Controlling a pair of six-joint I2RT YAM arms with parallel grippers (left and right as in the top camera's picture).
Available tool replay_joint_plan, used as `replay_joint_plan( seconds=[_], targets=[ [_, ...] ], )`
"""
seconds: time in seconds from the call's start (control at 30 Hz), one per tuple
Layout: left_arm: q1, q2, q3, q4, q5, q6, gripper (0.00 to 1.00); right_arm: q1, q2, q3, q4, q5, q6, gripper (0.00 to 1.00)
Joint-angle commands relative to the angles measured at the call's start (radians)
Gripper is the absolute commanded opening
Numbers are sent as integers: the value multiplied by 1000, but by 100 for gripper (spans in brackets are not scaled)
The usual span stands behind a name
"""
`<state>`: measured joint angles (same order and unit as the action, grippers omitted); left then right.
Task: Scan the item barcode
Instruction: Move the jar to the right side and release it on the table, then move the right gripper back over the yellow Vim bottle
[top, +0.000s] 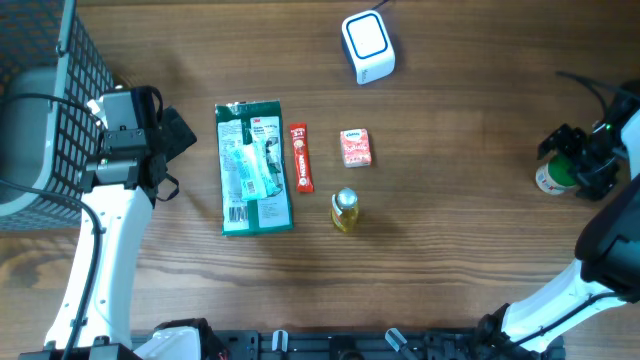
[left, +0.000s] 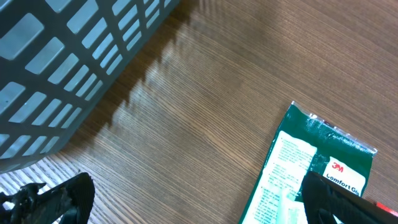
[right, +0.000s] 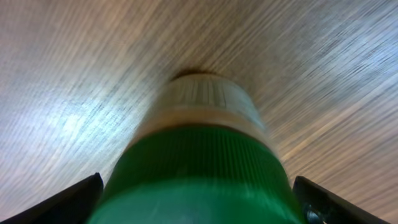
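Note:
A white bottle with a green ribbed cap (right: 199, 155) fills the right wrist view, cap toward the camera. My right gripper (right: 198, 182) is open, its black fingertips on either side of the cap with a thin gap at each. Overhead, that bottle (top: 548, 180) sits at the far right edge under my right gripper (top: 565, 165). The white barcode scanner (top: 367, 45) stands at the back centre. My left gripper (top: 172, 160) is open and empty beside the green 3M package (top: 255, 168). From the left wrist, the left gripper (left: 196, 186) hovers over bare wood, the package (left: 311, 168) at its right fingertip.
A red sachet (top: 300, 157), a small pink box (top: 356, 148) and a little yellow bottle (top: 345, 211) lie mid-table. A grey mesh basket (top: 40, 110) stands at the far left, close behind my left arm; its wall (left: 62, 62) fills the left wrist view's upper left.

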<state>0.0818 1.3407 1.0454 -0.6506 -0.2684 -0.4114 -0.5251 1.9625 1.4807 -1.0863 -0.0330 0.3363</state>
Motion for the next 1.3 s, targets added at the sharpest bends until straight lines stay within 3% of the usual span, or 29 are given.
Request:
replay_joint_plan(
  seconds=[0.0, 0.17, 0.33, 0.63, 0.73, 0.93, 1.27],
  targets=[
    [6, -5, 8, 0, -13, 12, 100, 12, -108, 135, -64, 26, -7, 95],
    [6, -5, 8, 0, -13, 12, 100, 47, -231, 196, -108, -88, -78, 88],
    [6, -5, 8, 0, -13, 12, 100, 162, -327, 196, -146, -351, -209, 68],
    [6, -5, 8, 0, -13, 12, 100, 571, -339, 194, -183, -367, -203, 67],
    [6, -5, 8, 0, -13, 12, 100, 729, -339, 194, -152, -311, -182, 69],
    [6, -5, 8, 0, -13, 12, 100, 1023, -332, 193, -127, -75, -5, 75],
    [6, -5, 8, 0, -13, 12, 100, 1313, -332, 48, -44, 180, 176, 78]
  ],
)
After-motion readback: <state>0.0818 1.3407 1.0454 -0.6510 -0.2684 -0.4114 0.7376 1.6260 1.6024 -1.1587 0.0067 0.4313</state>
